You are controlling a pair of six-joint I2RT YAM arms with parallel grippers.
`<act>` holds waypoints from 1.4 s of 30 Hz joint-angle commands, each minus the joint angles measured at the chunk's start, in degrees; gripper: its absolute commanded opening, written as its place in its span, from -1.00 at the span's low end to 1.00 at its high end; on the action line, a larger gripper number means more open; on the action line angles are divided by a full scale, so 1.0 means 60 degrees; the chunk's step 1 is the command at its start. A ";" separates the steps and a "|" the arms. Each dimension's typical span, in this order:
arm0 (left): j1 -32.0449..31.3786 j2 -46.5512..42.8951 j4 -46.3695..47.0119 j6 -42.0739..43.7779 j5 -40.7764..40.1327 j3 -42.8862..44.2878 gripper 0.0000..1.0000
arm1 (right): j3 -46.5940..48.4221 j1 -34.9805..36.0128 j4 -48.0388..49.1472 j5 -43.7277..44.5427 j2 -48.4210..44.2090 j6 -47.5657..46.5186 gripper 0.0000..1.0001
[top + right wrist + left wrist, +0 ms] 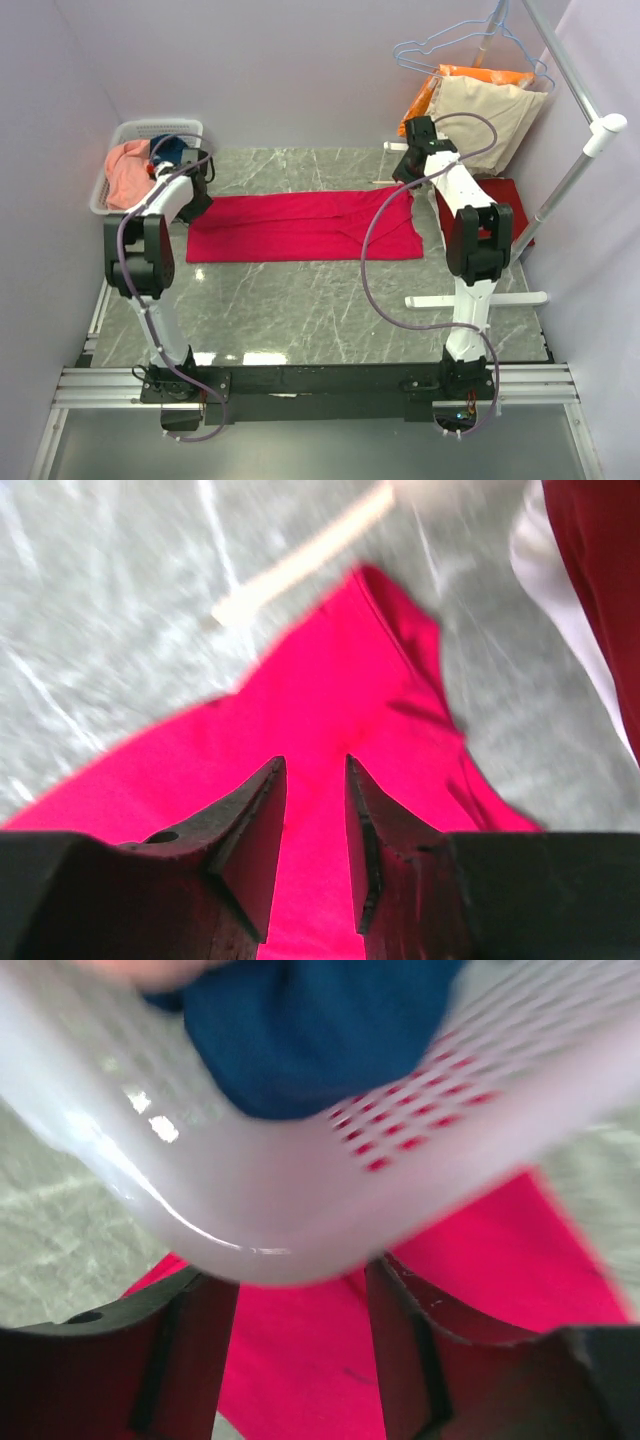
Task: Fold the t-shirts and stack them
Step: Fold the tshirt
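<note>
A bright crimson-red t-shirt point(300, 225) lies flat as a long folded band across the middle of the table. My left gripper point(197, 188) is at its left end, next to the basket. In the left wrist view it point(300, 1295) is open over the crimson cloth point(300, 1360), with nothing between the jaws. My right gripper point(408, 176) is over the shirt's far right corner. In the right wrist view it point(315, 770) is open above the cloth point(330, 700). A darker red t-shirt point(505, 200) lies at the right. The salmon-pink t-shirt point(125, 170) and the teal-blue t-shirt point(170, 150) are in the basket.
The white plastic basket point(160, 128) stands at the far left, and its rim point(300, 1210) is right in front of my left fingers. A white clothes rack point(560, 190) with beige and orange hung garments point(490, 105) stands at the right, its foot point(480, 299) on the table. A light stick point(300, 565) lies beyond the shirt's corner.
</note>
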 commanded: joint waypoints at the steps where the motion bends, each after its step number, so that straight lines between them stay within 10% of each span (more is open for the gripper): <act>1: -0.0142 -0.1078 0.1723 0.0878 -0.0026 -0.0021 0.23 | 0.0607 -0.0042 0.0553 0.0007 -0.0151 -0.0182 -0.22; 16: -0.0743 -0.1298 0.1532 0.1759 0.1864 -0.0694 0.29 | -0.3494 0.1085 0.0906 -0.0887 -0.2115 -0.0739 -0.20; 42: -0.0846 -0.1547 0.1459 0.2067 0.2069 -0.1574 0.29 | -0.3599 0.2097 0.0175 -0.0815 -0.1104 0.0023 -0.18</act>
